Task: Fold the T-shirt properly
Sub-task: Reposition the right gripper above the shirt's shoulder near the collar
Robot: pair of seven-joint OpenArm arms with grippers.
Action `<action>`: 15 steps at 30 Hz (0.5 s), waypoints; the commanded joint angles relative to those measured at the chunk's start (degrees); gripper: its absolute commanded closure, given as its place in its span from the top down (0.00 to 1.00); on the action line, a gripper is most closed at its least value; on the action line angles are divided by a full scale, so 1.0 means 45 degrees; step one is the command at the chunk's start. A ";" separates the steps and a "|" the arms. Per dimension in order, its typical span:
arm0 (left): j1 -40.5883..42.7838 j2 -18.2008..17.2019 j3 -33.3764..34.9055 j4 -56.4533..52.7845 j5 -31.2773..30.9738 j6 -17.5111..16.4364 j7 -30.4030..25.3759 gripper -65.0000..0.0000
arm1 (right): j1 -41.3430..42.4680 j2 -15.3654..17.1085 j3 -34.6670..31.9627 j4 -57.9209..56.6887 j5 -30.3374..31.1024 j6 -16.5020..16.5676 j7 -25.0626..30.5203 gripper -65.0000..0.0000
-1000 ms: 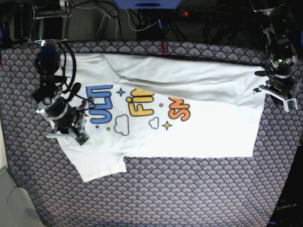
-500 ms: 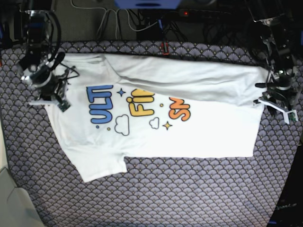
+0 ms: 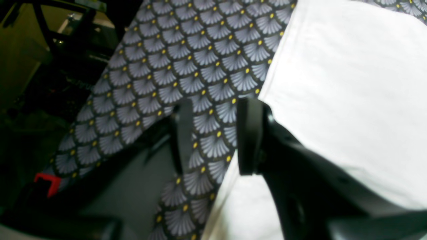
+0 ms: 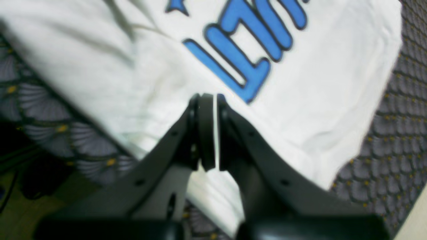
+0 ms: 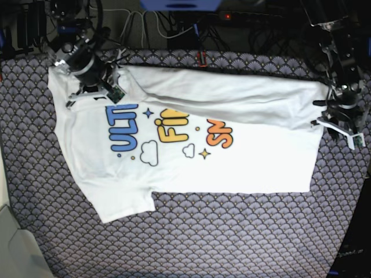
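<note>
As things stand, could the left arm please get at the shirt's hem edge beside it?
Probably yes: the left gripper has its jaws apart right at the T-shirt edge, with only bare patterned cloth between them and nothing blocking.

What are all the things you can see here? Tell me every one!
White cotton T-shirt with blue, yellow and orange print: one, spread flat mid-table, top strip folded over.
Grey fan-patterned tablecloth with yellow dots: one, under the shirt.
Black cables: several, behind the table.
Left hand: one, black, open, over the shirt's edge.
Right hand: one, black, shut, over the shirt near the blue letters.
</note>
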 commanded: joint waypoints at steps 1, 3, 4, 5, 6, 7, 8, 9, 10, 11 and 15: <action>-0.0145 -0.0209 -0.0048 0.0208 -0.0017 0.0026 -0.0304 0.34 | -0.0240 0.0081 -0.0149 0.0282 0.0089 -0.0060 0.0226 0.00; -0.0145 -0.0209 -0.0048 0.0208 -0.0017 0.0026 -0.0285 0.34 | -0.0475 0.0257 -0.0462 0.0282 0.0089 -0.0060 0.0226 0.04; -0.0145 -0.0209 -0.0048 0.0208 -0.0017 0.0026 -0.0285 0.34 | -0.0592 0.0277 -0.0560 0.0282 0.0089 -0.0060 0.0206 0.06; -0.0145 -0.0209 -0.0048 0.0208 -0.0017 0.0026 -0.0285 0.34 | -0.0670 0.0257 -0.0638 0.0282 0.0089 -0.0060 0.0206 0.07; -0.0145 -0.0209 -0.0048 0.0208 -0.0017 0.0026 -0.0285 0.34 | -0.0748 0.0257 -0.0638 0.0282 0.0089 -0.0060 0.0206 0.08; -0.0145 -0.0209 -0.0048 0.0208 -0.0017 0.0026 -0.0285 0.34 | -0.0768 0.0238 -0.0638 0.0262 0.0089 -0.0060 0.0206 0.09; -0.0145 -0.0209 -0.0048 0.0208 -0.0017 0.0026 -0.0285 0.34 | -0.0787 0.0218 -0.0638 0.0262 0.0089 -0.0060 0.0206 0.10; -0.0145 -0.0209 -0.0048 0.0208 -0.0017 0.0026 -0.0285 0.34 | -0.0787 0.0218 -0.0638 0.0262 0.0089 -0.0060 0.0206 0.12; -0.0145 -0.0209 -0.0048 0.0208 -0.0017 0.0026 -0.0285 0.34 | -0.0846 0.0218 -0.0638 0.0262 0.0089 -0.0060 0.0206 0.14; -0.0145 -0.0209 -0.0048 0.0208 -0.0017 0.0026 -0.0285 0.34 | -0.0865 0.0199 -0.0638 0.0262 0.0089 -0.0060 0.0206 0.16; -0.0145 -0.0209 -0.0029 0.0208 -0.0017 0.0026 -0.0285 0.34 | -0.0865 0.0159 -0.0638 0.0262 0.0089 -0.0060 0.0187 0.24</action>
